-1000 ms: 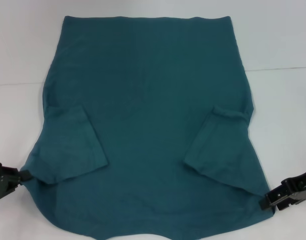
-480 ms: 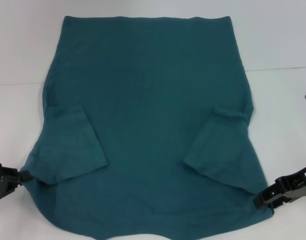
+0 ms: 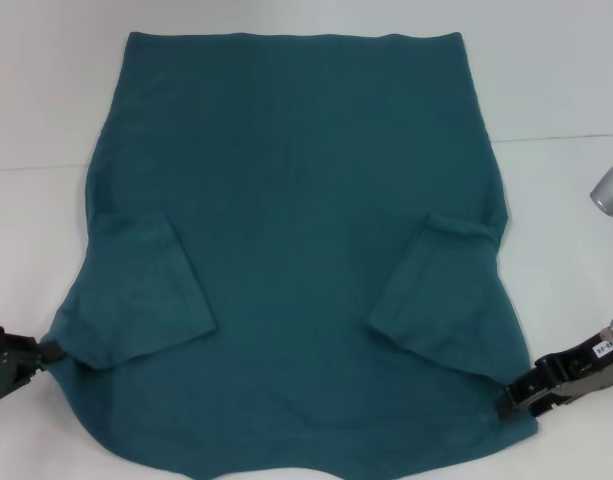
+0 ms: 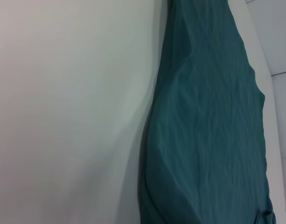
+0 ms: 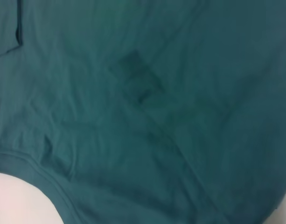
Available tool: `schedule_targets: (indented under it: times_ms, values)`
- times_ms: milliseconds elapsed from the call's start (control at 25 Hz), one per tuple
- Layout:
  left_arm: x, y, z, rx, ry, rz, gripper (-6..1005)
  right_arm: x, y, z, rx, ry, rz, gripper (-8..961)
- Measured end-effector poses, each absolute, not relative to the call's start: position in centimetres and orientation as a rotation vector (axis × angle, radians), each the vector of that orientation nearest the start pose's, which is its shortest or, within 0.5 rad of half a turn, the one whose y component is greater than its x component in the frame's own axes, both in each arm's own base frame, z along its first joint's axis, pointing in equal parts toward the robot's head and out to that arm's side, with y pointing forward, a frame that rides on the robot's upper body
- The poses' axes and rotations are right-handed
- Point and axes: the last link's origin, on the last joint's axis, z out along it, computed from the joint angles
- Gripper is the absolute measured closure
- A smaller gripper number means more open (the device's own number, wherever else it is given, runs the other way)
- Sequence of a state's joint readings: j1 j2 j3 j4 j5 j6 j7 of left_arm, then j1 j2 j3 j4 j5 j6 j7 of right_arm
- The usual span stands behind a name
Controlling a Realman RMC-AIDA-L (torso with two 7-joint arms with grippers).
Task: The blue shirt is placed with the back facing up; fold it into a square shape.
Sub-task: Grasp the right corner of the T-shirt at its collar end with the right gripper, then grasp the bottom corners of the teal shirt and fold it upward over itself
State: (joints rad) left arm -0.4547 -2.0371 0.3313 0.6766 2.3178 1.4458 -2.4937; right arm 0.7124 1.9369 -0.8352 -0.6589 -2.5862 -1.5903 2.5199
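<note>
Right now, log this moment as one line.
dark teal-blue short-sleeved T-shirt: flat, sleeves folded in | left gripper: at near-left shirt edge | right gripper: at near-right edge

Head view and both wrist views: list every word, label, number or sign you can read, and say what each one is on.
White sticker on the right gripper, at the near right corner of the blue shirt: dark characters, too small and blurred to read.
Blue shirt: plain, no print or readable tag in any view.
Left gripper and white table: no text visible.
</note>
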Motion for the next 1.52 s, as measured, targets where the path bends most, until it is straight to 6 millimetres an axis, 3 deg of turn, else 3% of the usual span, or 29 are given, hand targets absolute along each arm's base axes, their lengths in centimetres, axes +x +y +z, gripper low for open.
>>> schedule_targets:
  times_ms: [600,1040,1160,1360,1520]
  values:
    - [-35.5,31.0,4.4,2.037,2.607,0.901,972,28.5,35.5,2.3,-2.341,1.861,-0.261,376]
    - [-35.6,30.8,4.4,2.034,2.609,0.9,972,28.5,35.4,2.2,-2.357,1.847,-0.304,571]
    - [-35.5,30.7,4.4,2.039,2.596,0.887,972,28.5,35.4,2.4,-2.36,1.851,-0.302,805]
    - [-35.2,30.2,4.5,2.079,2.553,0.807,973,28.2,35.0,3.2,-2.395,1.841,-0.307,921]
    - [-35.1,29.6,4.9,2.114,2.522,0.704,973,28.0,34.6,4.1,-2.417,1.841,-0.321,920]
